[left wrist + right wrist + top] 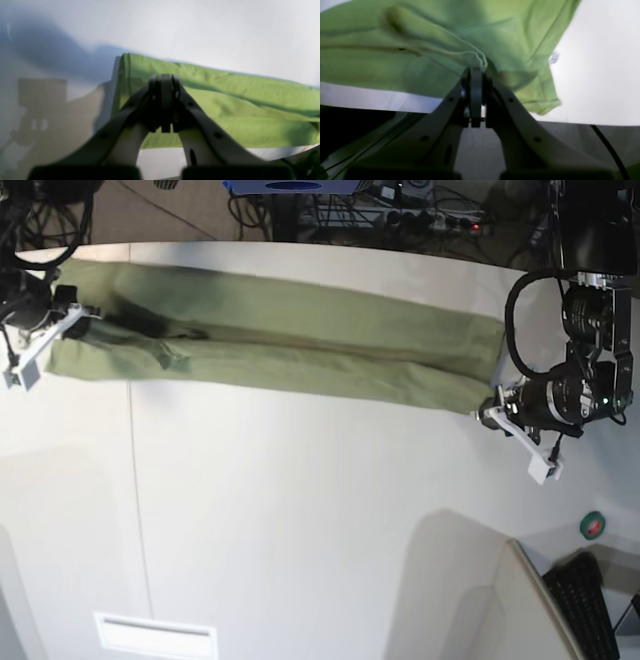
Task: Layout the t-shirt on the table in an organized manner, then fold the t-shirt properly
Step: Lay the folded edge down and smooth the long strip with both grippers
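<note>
I see the t-shirt stretched as a long folded band across the far side of the table. My left gripper is clamped on one end, my right gripper pinching the other.

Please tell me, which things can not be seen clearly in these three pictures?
- Base view: the left tool tip is hidden behind the t-shirt end; the right tool is partly cut off at the left edge.
- Left wrist view: whether cloth lies between the tool's closed tips is blurred.
- Right wrist view: the small pale spot by the shirt is too blurred to identify.
- Base view: the table is cut off at the lower edge.
</note>
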